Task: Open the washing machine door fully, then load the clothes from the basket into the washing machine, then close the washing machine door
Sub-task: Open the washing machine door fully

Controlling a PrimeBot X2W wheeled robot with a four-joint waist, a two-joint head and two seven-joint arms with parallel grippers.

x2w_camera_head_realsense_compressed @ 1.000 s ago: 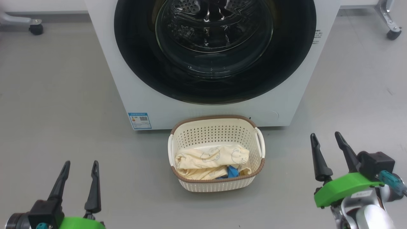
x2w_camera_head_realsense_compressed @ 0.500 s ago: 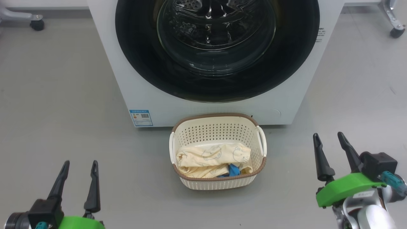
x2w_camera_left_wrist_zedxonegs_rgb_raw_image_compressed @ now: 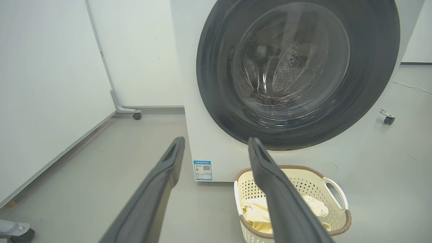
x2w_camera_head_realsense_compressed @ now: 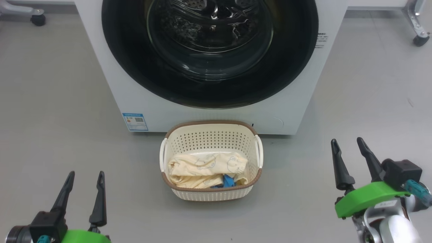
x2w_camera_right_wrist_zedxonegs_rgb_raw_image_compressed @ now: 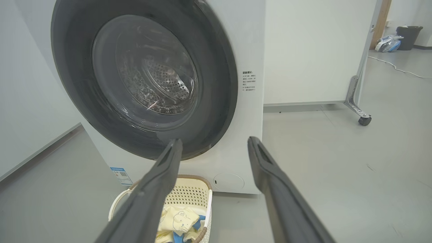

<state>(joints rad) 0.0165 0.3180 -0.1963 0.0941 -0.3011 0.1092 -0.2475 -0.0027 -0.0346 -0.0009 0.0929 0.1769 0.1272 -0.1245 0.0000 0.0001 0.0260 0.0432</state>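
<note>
One washing machine point(x2w_camera_head_realsense_compressed: 293, 101), one door point(x2w_camera_head_realsense_compressed: 209, 91), one basket point(x2w_camera_head_realsense_compressed: 211, 195), two pincers point(x2w_camera_head_realsense_compressed: 86, 173) point(x2w_camera_head_realsense_compressed: 346, 140)

Cream basket point(x2w_camera_head_realsense_compressed: 212, 194); yellow bear-print, blue clothes point(x2w_camera_head_realsense_compressed: 202, 168).

A smooth grey floor point(x2w_camera_head_realsense_compressed: 50, 101) is spreading everywhere. White panels point(x2w_camera_left_wrist_zedxonegs_rgb_raw_image_compressed: 44, 74) are standing left and right on metal legs with castors point(x2w_camera_left_wrist_zedxonegs_rgb_raw_image_compressed: 136, 115). Far right, a black bin point(x2w_camera_right_wrist_zedxonegs_rgb_raw_image_compressed: 408, 37) is standing and a white cable point(x2w_camera_right_wrist_zedxonegs_rgb_raw_image_compressed: 395, 68) is lying nearby.
</note>
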